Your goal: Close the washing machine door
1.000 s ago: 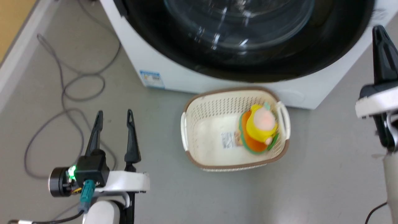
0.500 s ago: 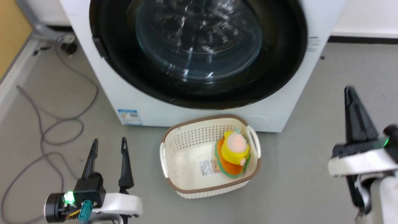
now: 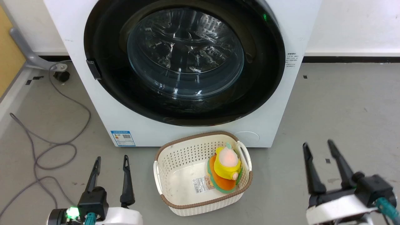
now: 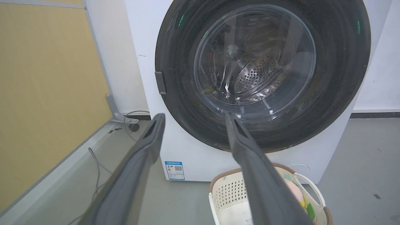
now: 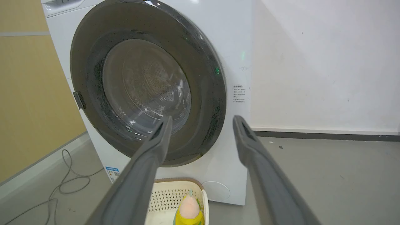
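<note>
Black washing machine door [image 3: 184, 62] sits against washing machine [image 3: 300, 31]; left pincer [image 3: 112, 160], right pincer [image 3: 317, 144] gape wide, empty.

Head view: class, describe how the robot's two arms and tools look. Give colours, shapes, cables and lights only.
The left tool and right tool each have two long, slim, dark fingers tapering to points. They sit in a black block on a glossy white wrist shell. The left block carries a glowing green light and a teal left plug; a teal right plug shows too.
</note>
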### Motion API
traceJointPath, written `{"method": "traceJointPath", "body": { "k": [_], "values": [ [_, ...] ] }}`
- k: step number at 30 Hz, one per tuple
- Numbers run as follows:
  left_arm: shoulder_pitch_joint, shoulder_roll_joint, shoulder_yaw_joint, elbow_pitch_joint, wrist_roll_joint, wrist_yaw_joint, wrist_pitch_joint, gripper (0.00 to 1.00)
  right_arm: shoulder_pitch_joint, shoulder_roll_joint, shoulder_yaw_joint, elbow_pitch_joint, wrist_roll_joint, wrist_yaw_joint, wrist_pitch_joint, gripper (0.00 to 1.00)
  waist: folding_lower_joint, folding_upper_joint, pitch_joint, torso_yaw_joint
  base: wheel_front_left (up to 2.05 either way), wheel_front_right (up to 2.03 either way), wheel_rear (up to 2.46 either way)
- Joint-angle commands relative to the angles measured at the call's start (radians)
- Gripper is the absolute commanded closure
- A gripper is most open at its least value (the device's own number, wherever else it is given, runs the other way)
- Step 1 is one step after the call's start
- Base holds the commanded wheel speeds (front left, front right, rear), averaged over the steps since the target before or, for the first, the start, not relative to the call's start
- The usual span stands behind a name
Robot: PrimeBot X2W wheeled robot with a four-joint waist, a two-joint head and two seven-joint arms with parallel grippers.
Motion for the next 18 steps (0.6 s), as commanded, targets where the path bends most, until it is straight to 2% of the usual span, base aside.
{"method": "traceJointPath", "body": {
  "k": [1, 6, 7, 18],
  "values": [
    [0.015, 0.000, 0.001, 0.008, 0.000, -0.006, -0.004, 0.00, 0.034, 0.007, 0.014, -0.009, 0.011, -0.001, -0.003, 0.00, 0.0001, 0.0000, -0.005, 0.003, 0.00, 0.00, 0.00],
    [0.024, -0.003, 0.005, 0.018, -0.014, -0.011, -0.004, 0.00, 0.069, 0.007, 0.018, -0.028, 0.029, -0.001, -0.003, 0.00, 0.0001, 0.0000, -0.013, 0.002, 0.00, 0.00, 0.00],
    [0.012, -0.001, 0.002, 0.017, -0.014, -0.008, 0.001, 1.00, 0.059, 0.002, 0.017, -0.022, 0.025, 0.000, 0.000, 1.00, 0.0001, 0.0000, -0.013, 0.003, 0.00, 0.00, 0.00],
    [0.010, -0.002, 0.002, 0.012, -0.012, -0.016, 0.016, 1.00, 0.058, 0.003, 0.016, -0.025, 0.016, 0.000, 0.016, 1.00, 0.0001, 0.0000, -0.013, 0.003, 0.00, 0.00, 0.00]
  ]
}}
